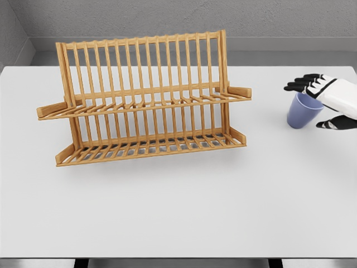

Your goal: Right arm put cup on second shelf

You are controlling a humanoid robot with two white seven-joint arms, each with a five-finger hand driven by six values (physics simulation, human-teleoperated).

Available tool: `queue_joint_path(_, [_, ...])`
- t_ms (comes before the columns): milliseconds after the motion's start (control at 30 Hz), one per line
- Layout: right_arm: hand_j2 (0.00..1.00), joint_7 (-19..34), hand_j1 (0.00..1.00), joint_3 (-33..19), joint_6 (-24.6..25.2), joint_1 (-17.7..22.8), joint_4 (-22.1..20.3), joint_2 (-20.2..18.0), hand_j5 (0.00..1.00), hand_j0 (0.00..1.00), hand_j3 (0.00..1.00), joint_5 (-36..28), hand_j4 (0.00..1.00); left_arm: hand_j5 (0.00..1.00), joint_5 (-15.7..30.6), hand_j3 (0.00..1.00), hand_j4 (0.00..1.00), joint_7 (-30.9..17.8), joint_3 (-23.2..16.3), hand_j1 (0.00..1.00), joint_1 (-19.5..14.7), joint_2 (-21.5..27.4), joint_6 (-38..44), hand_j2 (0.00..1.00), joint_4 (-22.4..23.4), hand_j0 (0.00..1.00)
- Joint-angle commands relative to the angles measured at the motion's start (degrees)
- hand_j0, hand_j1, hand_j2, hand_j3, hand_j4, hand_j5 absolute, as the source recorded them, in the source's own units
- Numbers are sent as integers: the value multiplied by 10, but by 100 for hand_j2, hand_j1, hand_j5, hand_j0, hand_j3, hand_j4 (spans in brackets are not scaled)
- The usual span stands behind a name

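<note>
A blue-violet cup (303,110) stands upright on the white table (184,206) at the right. My right hand (319,104) comes in from the right edge and hovers at the cup's right side. Its black-tipped fingers (301,84) reach over the cup's far rim and its thumb (333,124) sits low on the near side; the hand is spread and not closed on the cup. A wooden two-tier dish rack (142,100) stands at the centre left, with an upper slatted shelf (145,103) and a lower shelf (150,148). Both shelves hold nothing.
The rack's tall slatted back (142,61) rises behind its shelves. A grey wall (178,22) runs behind the table. The table's front edge (178,258) lies near the picture's bottom.
</note>
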Motion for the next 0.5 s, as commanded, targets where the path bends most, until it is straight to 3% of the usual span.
queue_joint_path(0, [100,-1,100,1,1,-1,0,-3,100,100,100,-5,100,100,0,100,100,0,0,100,0,0,0,100,0,100])
queue_joint_path(100, [100,-7,100,-2,1,-2,34,-7,100,100,100,-10,100,100,1,100,100,0,0,100,0,0,0,100,0,100])
queue_joint_path(233, [100,-2,100,-2,1,4,40,-78,100,100,100,-10,100,100,1,100,100,0,0,100,0,0,0,100,0,100])
queue_joint_path(267, [100,11,100,-5,1,-1,43,-79,100,100,100,-9,100,100,0,100,100,0,0,100,0,0,0,100,1,100])
queue_joint_path(333, [100,172,100,-81,1,4,41,-68,100,100,100,-12,100,100,0,100,100,0,0,100,0,0,0,100,0,100])
queue_joint_path(367, [100,217,100,-97,1,0,43,-57,100,100,100,-13,100,100,0,100,100,0,0,100,0,0,0,100,0,100])
queue_joint_path(400, [100,230,100,-103,1,-2,52,-47,100,100,100,-13,100,100,0,100,100,0,0,100,0,0,0,100,0,100])
queue_joint_path(467, [100,230,100,-59,1,-65,87,-14,100,100,100,-9,100,100,0,100,100,0,0,100,0,0,0,100,1,100])
